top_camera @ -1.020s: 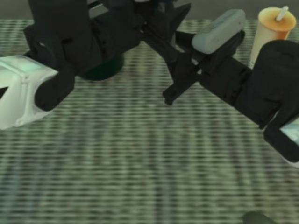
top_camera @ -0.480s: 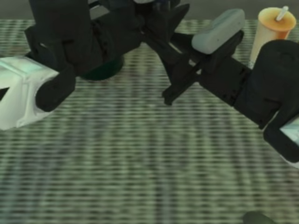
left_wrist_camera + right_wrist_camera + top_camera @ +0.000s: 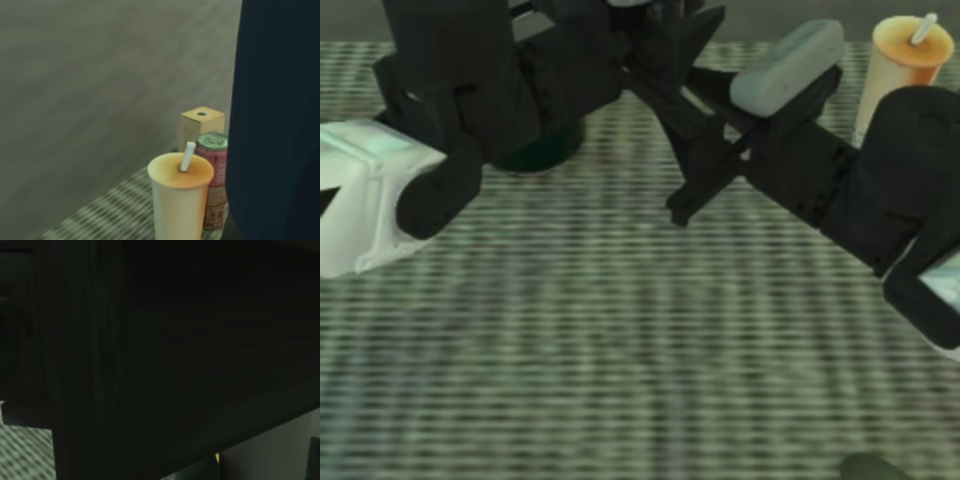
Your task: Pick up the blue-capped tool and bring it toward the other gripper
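Note:
The blue-capped tool (image 3: 280, 120) fills one side of the left wrist view as a large dark navy shape close to the camera. In the top view only a bluish bit of it (image 3: 667, 9) shows at the back edge, where my left gripper (image 3: 670, 35) is shut on it. My right gripper (image 3: 663, 138), with its pale grey top block (image 3: 787, 66), reaches in from the right right beside the left one. Its fingers are spread open, one fingertip (image 3: 677, 212) pointing toward the near left. The right wrist view is dark.
An orange drink cup with a straw (image 3: 905, 60) (image 3: 180, 195) stands at the back right, with a red can (image 3: 215, 185) and a tan block (image 3: 201, 125) behind it. A dark green round object (image 3: 535, 155) sits under the left arm. A dark shape (image 3: 870, 468) pokes in at the near edge.
Almost nothing moved; the right gripper's far finger has crept slightly toward the left gripper.

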`<state>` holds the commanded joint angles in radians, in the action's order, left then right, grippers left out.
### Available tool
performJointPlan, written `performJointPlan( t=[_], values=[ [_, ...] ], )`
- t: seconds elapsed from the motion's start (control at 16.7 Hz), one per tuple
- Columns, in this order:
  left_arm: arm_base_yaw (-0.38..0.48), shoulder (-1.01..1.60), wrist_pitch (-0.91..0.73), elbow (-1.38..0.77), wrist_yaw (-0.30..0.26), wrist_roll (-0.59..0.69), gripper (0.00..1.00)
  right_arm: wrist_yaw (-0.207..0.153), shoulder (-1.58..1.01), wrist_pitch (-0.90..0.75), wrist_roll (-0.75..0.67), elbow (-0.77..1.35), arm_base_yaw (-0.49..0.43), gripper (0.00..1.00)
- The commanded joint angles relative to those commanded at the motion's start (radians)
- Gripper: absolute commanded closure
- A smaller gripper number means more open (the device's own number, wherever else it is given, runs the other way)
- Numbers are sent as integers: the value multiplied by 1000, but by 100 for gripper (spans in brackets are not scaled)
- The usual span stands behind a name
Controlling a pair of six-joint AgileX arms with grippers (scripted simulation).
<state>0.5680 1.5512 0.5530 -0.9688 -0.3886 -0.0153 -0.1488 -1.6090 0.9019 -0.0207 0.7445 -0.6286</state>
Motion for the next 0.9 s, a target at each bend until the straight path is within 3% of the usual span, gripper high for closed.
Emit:
performJointPlan(
  t=[0.36,0.9],
  values=[
    [0,0,0,0,0,0,100,0,0,0,0,0,0,2],
    [0,0,0,1,0,-1,100,0,1,0,0,0,-2,0]
  ],
)
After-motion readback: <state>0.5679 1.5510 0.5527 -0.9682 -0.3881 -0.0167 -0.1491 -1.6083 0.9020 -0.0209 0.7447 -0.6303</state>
